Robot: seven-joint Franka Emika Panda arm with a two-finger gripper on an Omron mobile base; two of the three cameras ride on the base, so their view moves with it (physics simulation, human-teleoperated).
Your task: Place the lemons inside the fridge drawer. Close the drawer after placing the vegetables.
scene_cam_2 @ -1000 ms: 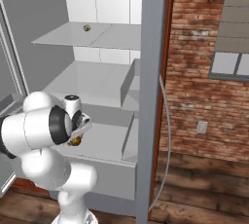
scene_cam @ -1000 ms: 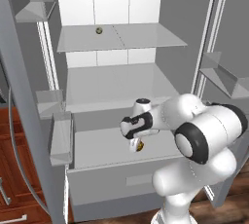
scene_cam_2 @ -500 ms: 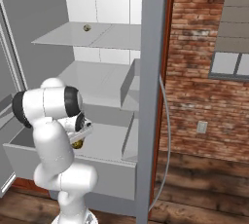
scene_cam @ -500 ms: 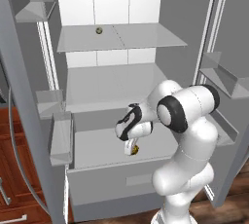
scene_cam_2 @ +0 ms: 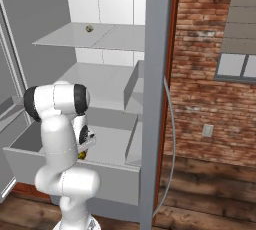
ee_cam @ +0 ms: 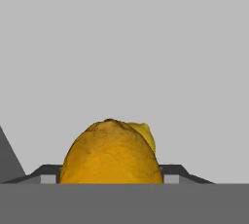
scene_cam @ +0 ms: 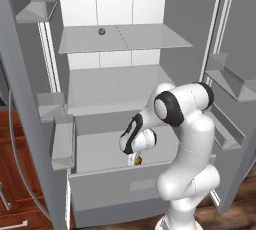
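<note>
- The gripper (scene_cam: pixel 137 160) hangs low over the pulled-out fridge drawer (scene_cam: pixel 125 191), just behind its front wall, and its two fingers are clamped on a lemon (ee_cam: pixel 111 152).
- In the hand view the lemon sits squarely between the dark fingertips (ee_cam: pixel 47 174), its rounded end toward the camera; its long axis seems to run away along the gripper, with another, paler yellow lemon showing beyond its top right.
- From the left base view only a small yellow patch of the lemon (scene_cam: pixel 139 161) shows under the wrist, above the drawer's pale floor.
- From the right base view the lemon (scene_cam_2: pixel 81 155) is tucked behind the arm's white body, inside the drawer (scene_cam_2: pixel 115 181).
- Behind the two lemons in the hand view there is plain grey surface.
- A small dark round thing (scene_cam: pixel 101 31) lies on the upper fridge shelf (scene_cam: pixel 150 39), well apart from the gripper.
- The fridge doors stand open either side; a brick wall (scene_cam_2: pixel 215 74) is off to the right.
</note>
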